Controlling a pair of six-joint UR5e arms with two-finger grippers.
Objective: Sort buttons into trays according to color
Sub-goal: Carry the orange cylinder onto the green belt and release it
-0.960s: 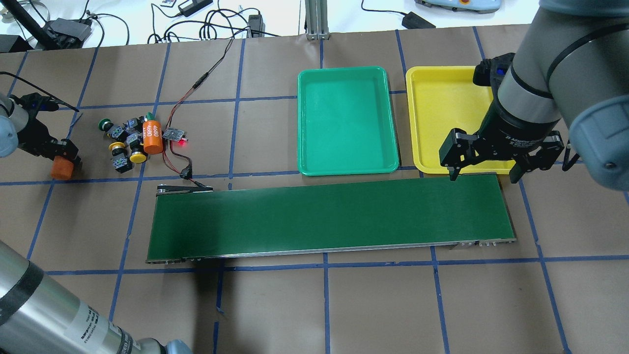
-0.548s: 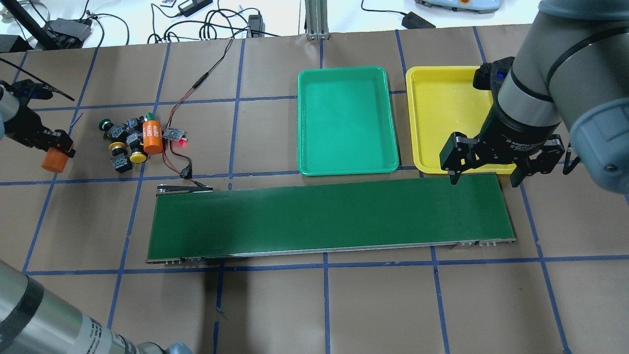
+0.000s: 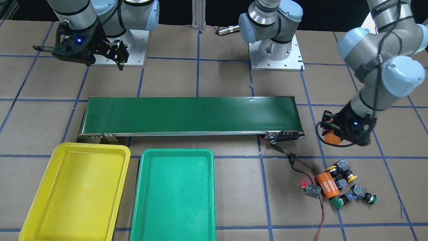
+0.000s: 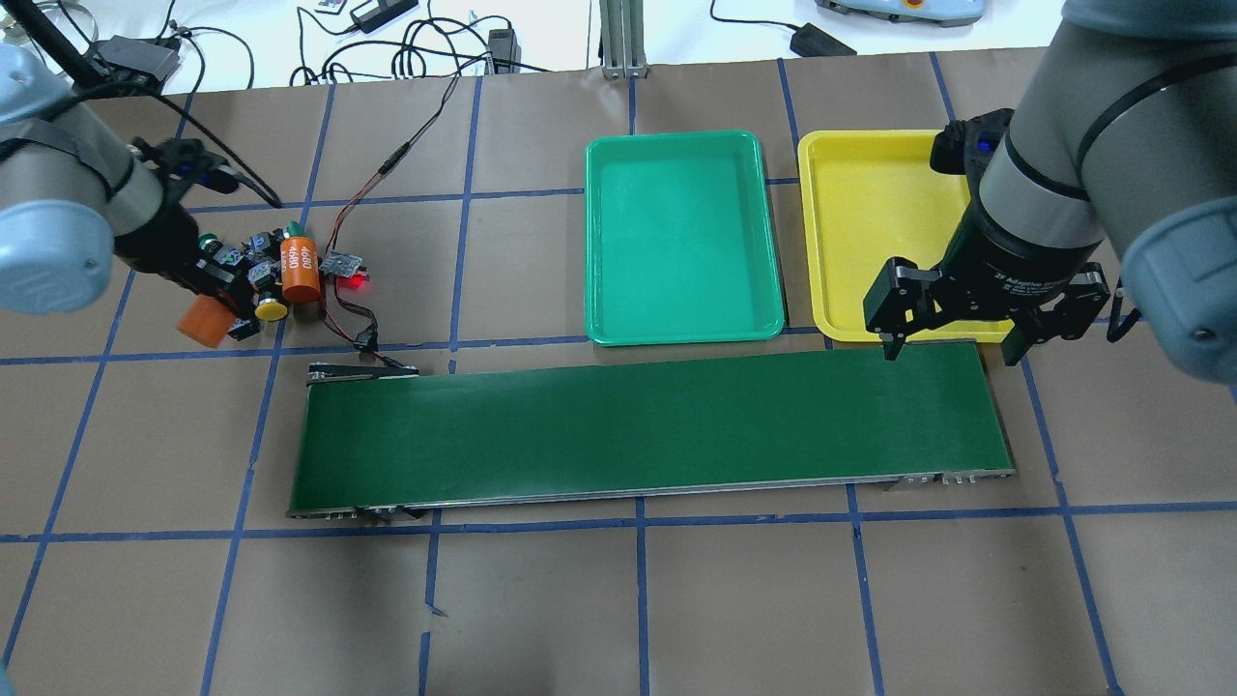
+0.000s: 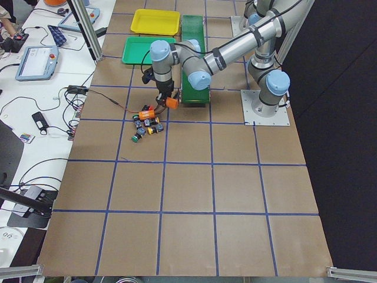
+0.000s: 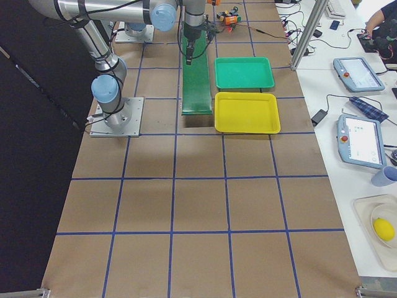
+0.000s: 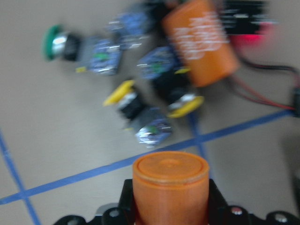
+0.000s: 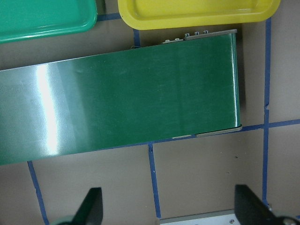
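Your four buttons (image 3: pixel 355 193), two yellow-capped and two green, lie clustered at the table's left, touching an orange cylinder (image 4: pixel 300 271), well apart from both trays. The left gripper (image 4: pixel 208 314) clamps a second orange cylinder (image 7: pixel 169 187) just beside them. The right gripper (image 4: pixel 950 350) hangs wide open over the conveyor (image 4: pixel 638 425)'s right end, near the yellow tray (image 4: pixel 870 222), with the green tray (image 4: pixel 681 237) to its left.

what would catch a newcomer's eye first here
The long dark-green conveyor belt across the middle, with a green tray and a yellow tray beyond it, both empty. Then the left gripper, shut on an orange cylinder close to the cluster of buttons on the robot's left.
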